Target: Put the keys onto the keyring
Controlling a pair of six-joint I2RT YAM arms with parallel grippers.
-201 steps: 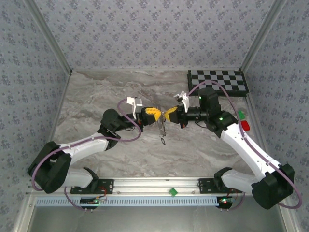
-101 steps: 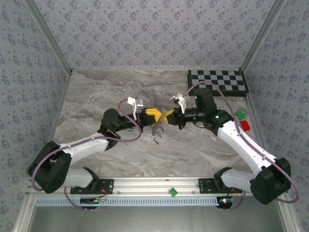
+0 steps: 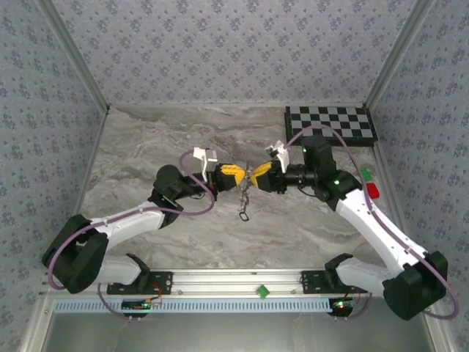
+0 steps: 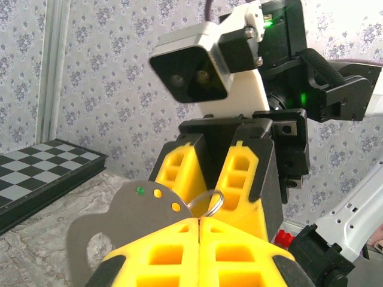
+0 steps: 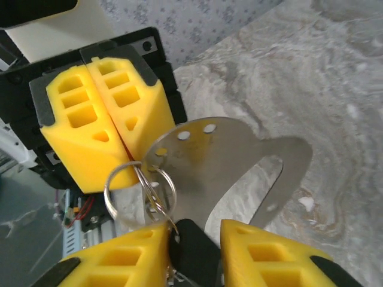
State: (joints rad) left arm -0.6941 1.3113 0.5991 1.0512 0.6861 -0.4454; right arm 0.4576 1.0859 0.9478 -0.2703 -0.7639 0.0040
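Left gripper [image 4: 198,221] was clamped shut on the keyring [image 5: 106,190]. Right gripper [image 5: 194,232] sat parted around one of the keys [image 5: 192,254], couldn't tell if it was pinched.

Robotics lab test cell: a left arm [image 3: 132,218] and right arm [image 3: 374,220] stand bolted to an aluminium rail [image 3: 234,279] at the edge of a marble-patterned tabletop [image 3: 139,154], boxed in by floral-papered panels [image 3: 220,51] on metal posts [image 3: 73,55], a checkerboard [image 3: 330,122] lying at the far right corner.

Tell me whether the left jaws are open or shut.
Shut: their yellow fingers meet with no gap, keyring pinched at their tips.
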